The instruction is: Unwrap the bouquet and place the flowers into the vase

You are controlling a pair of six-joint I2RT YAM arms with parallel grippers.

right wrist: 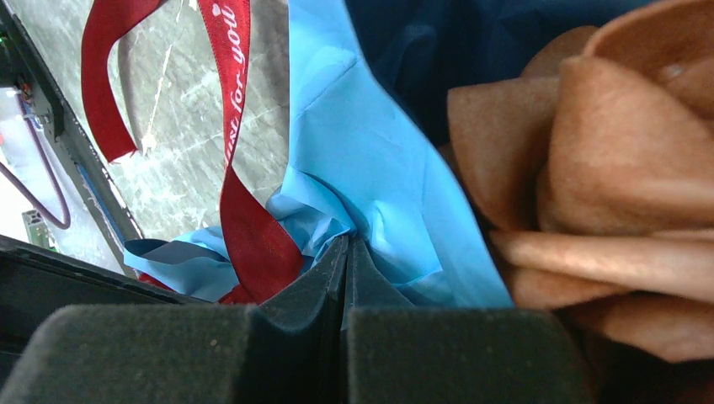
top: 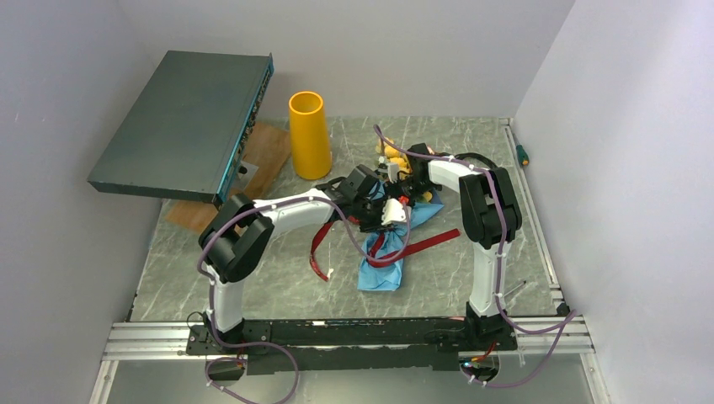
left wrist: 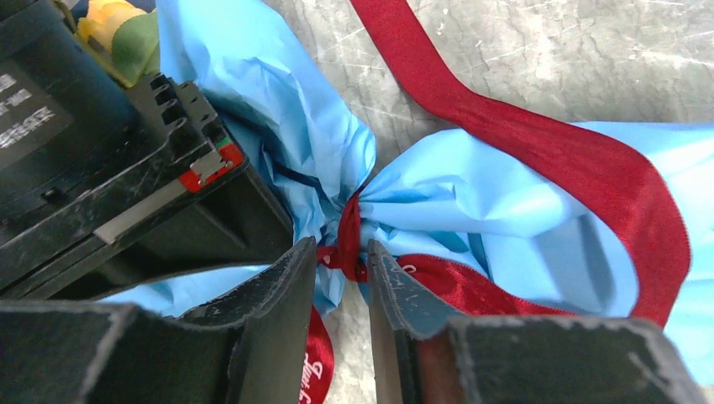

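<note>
Top external: the bouquet (top: 383, 265) is seen lying flat at frame centre on the table (top: 253, 286), with flower heads toward the top. The vase (top: 309, 135) stands upright, well apart at its upper left. The blue paper (right wrist: 370, 151) is judged light, soft and easily torn, the ribbon (left wrist: 539, 143) slippery. Hold is best taken at the knot (left wrist: 347, 240) or a loose tail, not at the flowers (right wrist: 606, 168). The left wrist view shows the left gripper (left wrist: 341, 252), jaws parted astride the knot; actual pinching cannot be told. Only the right wrist view shows the right gripper (right wrist: 346, 244) clenched on a fold of blue paper. The vase is missed by both wrist views.
</note>
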